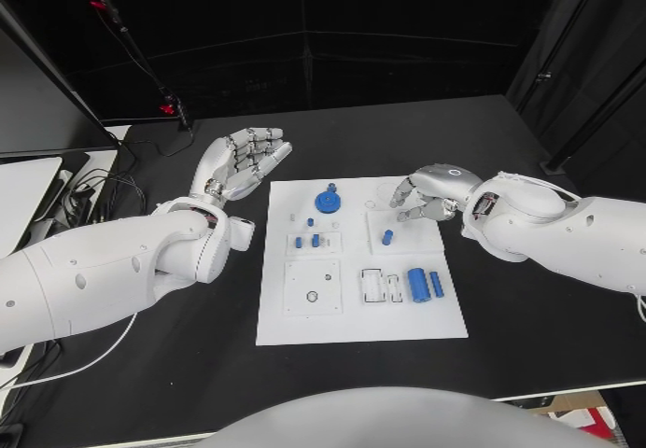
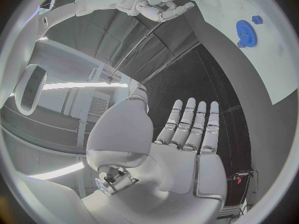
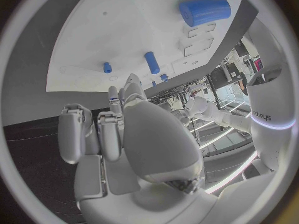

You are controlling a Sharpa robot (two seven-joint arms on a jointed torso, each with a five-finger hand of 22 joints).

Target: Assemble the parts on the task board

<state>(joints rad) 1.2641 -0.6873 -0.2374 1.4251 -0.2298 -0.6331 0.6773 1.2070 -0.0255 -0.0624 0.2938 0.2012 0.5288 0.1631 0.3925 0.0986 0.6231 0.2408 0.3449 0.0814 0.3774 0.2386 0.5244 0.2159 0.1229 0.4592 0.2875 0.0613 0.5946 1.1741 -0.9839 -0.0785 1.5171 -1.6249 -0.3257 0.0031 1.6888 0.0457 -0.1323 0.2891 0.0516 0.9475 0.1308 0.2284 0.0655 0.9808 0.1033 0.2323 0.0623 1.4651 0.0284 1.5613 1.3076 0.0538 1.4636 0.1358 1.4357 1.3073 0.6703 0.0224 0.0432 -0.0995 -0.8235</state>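
The white task board (image 1: 361, 308) lies in the middle of the black table. On it I see a blue gear (image 1: 328, 200), a few small blue pegs (image 1: 307, 241), a short blue peg (image 1: 386, 237) and two blue cylinders (image 1: 426, 283). My left hand (image 1: 243, 161) hovers open, fingers straight, just off the board's far left corner. My right hand (image 1: 424, 196) hangs over the board's far right part, fingers curled against the thumb. The thumb hides what, if anything, sits between them. The right wrist view shows a cylinder (image 3: 204, 10) and a peg (image 3: 152, 62) beyond that hand (image 3: 124, 129).
Cables (image 1: 128, 191) and a pale surface (image 1: 27, 187) lie off the table's far left edge. Bare black table surrounds the board on all sides. In the left wrist view the gear (image 2: 246, 30) and my right hand (image 2: 156, 5) lie beyond the flat left palm (image 2: 187, 149).
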